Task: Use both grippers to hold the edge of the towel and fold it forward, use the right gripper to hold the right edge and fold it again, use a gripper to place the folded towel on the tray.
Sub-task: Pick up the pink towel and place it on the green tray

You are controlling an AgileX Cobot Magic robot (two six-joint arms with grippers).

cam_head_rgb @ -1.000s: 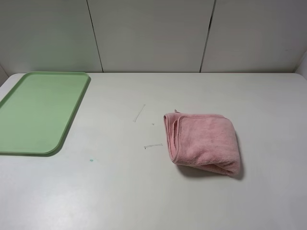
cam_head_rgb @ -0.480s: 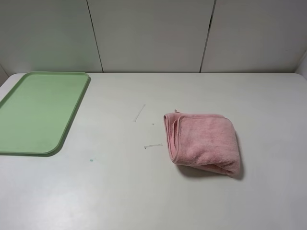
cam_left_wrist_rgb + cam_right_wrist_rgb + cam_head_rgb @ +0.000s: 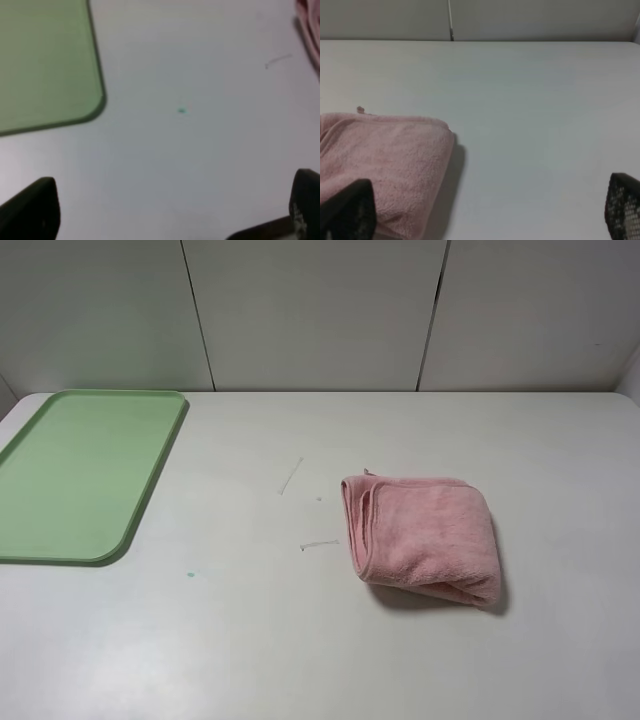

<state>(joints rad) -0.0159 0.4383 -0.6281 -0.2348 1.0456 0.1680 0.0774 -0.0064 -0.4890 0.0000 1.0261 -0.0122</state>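
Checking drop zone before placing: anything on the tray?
Nothing shows on the tray: its visible green surface is bare. Its left part runs out of frame, so that bit cannot be checked. The folded towel lies on the table.

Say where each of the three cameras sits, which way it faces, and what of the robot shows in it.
Exterior high: mounted above the table, looking down and toward the back wall at the tray and towel; no robot part shows.
Left wrist: looks down at the tray's corner; two open fingertips show.
Right wrist: low, faces the wall across the towel; open fingertips show.
Shared: the towel appears in all three.
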